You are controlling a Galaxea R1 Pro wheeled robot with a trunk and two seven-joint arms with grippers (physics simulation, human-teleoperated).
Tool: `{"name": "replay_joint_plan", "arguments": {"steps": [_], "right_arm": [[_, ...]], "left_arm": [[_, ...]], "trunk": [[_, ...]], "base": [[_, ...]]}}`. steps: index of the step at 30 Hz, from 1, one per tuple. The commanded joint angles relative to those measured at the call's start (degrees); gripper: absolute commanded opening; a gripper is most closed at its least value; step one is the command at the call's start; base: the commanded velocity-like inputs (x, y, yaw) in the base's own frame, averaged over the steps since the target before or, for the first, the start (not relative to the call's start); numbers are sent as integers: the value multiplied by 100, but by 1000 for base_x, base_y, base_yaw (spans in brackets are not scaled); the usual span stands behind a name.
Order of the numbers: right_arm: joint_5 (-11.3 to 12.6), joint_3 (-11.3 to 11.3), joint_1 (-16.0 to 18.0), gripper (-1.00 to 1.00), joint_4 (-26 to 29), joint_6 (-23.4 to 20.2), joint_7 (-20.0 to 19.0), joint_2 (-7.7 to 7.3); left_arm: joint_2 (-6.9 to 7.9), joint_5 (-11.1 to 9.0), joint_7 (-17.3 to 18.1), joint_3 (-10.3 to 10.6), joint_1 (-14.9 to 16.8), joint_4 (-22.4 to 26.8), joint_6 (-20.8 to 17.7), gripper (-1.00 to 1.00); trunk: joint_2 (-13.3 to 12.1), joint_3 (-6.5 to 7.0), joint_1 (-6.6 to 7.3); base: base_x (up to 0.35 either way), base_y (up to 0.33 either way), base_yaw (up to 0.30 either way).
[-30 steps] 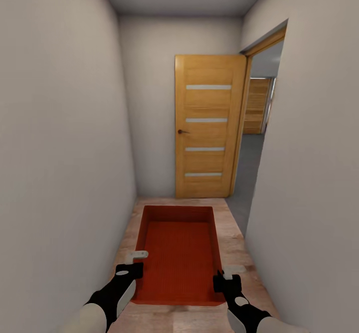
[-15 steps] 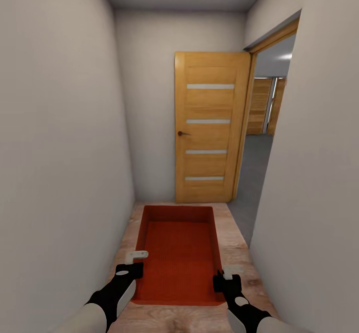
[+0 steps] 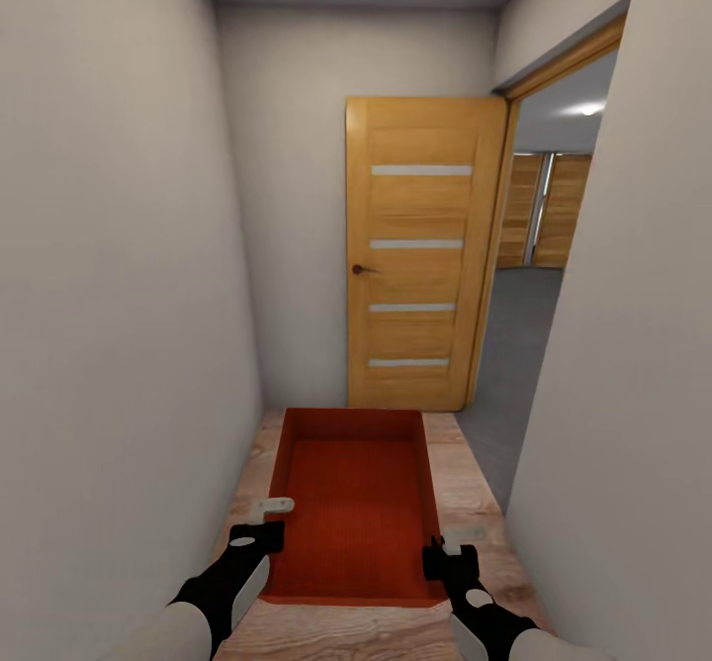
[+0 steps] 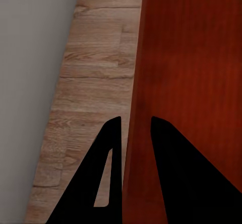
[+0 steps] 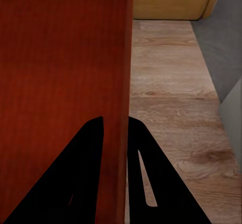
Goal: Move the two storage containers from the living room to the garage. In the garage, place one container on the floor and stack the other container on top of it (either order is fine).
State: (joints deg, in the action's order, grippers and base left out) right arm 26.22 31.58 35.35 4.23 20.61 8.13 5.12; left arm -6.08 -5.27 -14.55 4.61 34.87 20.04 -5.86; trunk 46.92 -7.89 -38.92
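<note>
the orange-red storage container (image 3: 358, 508) sits low in the centre of the frame above the wood-plank floor (image 3: 475, 483), the left pincer (image 4: 135, 128) and right pincer (image 5: 115, 123) each pinching a side wall, facing the open wooden door (image 3: 420, 245).

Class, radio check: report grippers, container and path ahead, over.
Left gripper and right gripper each shut on a side wall of the container. Container held over wood floor. Open door ahead; doorway to the right.
</note>
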Motion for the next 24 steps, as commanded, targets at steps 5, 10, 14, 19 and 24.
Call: {"name": "replay_joint_plan", "arguments": {"steps": [5,10,14,19,24], "right_arm": [[129,-125,7,-100,-10,49,57,-2],[129,-125,7,-100,-10,49,57,-2],[129,-125,7,-100,-10,49,57,-2],[129,-125,7,-100,-10,49,57,-2],[129,-125,7,-100,-10,49,57,-2]], "left_arm": [[10,26,-127,40,2,13,-43,-100],[10,26,-127,40,2,14,-44,-100],[10,26,-127,40,2,13,-44,-100],[10,26,-127,40,2,13,-45,-100],[10,26,-127,40,2,17,-45,-100]], "trunk": [[7,-8,-4],[7,-8,-4],[7,-8,-4],[7,-8,-4],[7,-8,-4]], "base": [[322,0,0],[322,0,0],[322,0,0],[322,0,0],[322,0,0]]}}
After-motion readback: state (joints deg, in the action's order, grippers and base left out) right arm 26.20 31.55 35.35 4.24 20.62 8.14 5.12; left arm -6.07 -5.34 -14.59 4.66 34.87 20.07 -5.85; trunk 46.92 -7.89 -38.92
